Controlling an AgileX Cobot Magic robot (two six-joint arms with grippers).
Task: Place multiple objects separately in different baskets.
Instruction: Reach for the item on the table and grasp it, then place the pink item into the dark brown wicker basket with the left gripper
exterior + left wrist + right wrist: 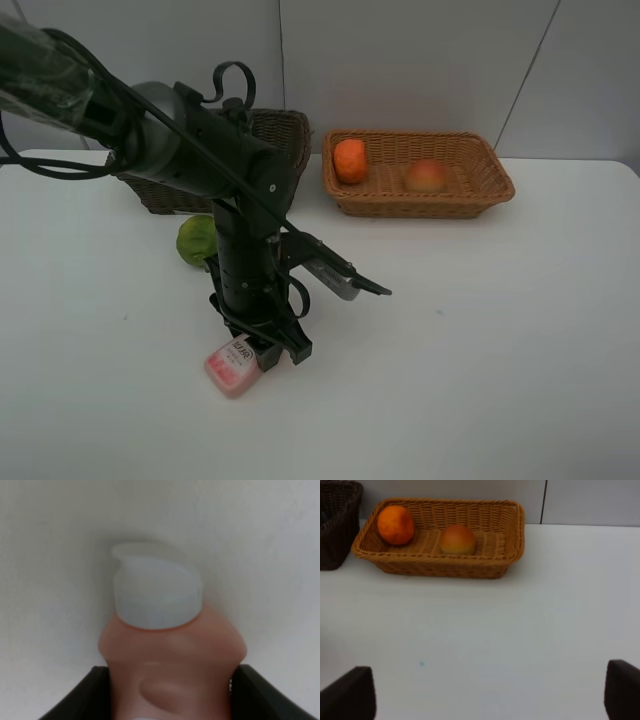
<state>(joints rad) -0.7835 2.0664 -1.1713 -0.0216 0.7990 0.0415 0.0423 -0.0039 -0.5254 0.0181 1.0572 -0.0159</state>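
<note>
A pink white-capped bottle (232, 368) lies on its side near the table's front, left of the middle. My left gripper (262, 352) reaches straight down over it. In the left wrist view the bottle (170, 650) fills the gap between the two dark fingers (85, 697), which press on both its sides. A bumpy green citrus (197, 240) sits just behind that arm. An orange tangerine (350, 160) and a peach (426, 176) lie in the light tan basket (420, 135). My right gripper (490, 695) is open above bare table, out of the high view.
The dark brown basket (285, 130) stands at the back left, largely hidden by the left arm; its contents do not show. In the right wrist view it (337, 525) sits beside the tan basket (517, 530), which holds the tangerine (396, 525) and the peach (457, 539).
</note>
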